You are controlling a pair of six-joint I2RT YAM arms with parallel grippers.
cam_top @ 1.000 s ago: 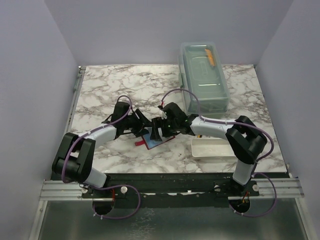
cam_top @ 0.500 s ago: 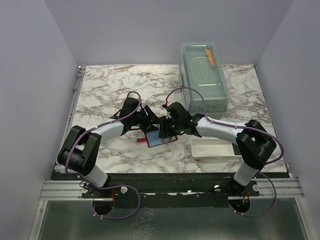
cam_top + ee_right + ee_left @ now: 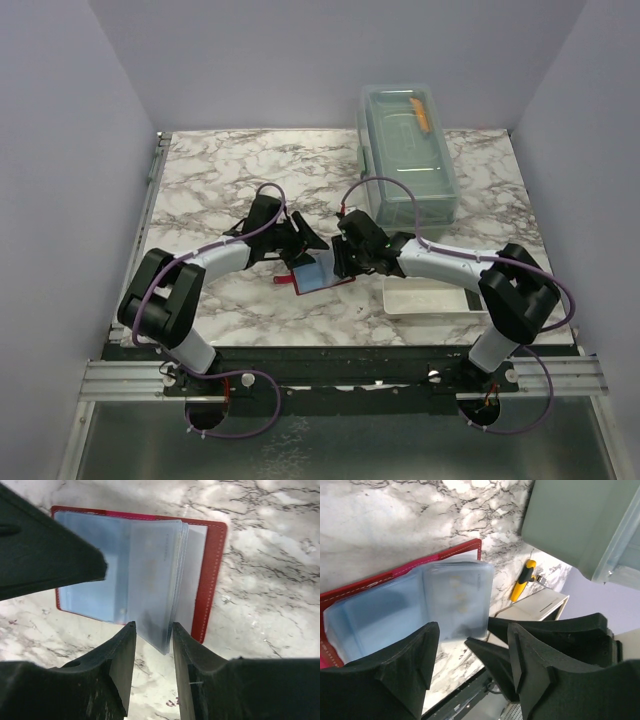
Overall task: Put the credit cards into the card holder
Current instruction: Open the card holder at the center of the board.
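The card holder (image 3: pixel 318 277), the only one in sight, lies open on the marble table (image 3: pixel 210 180) in its near middle, red cover down, with a stack of clear sleeves (image 3: pixel 150 570) fanned up from it; it sits between the two grippers, with the single white tray (image 3: pixel 430 310) just to its right and the one clear plastic box (image 3: pixel 440 200) farther back on the right. An orange object (image 3: pixel 420 112) shows through the box lid, and one yellow-handled tool (image 3: pixel 522 580) lies beside the tray. The left gripper (image 3: pixel 472 632) has its fingers spread wide at the holder's edge with nothing between them; whether a finger rests on the sleeves cannot be told. The right gripper (image 3: pixel 153 626) has its fingers drawn fairly near each other, one on either side of a corner of the sleeve stack, but whether they actually pinch it cannot be told. No loose card can be made out; faint marks show through the sleeves, too blurred to count as cards. The holder's left part is partly hidden behind the left fingers in both wrist views.
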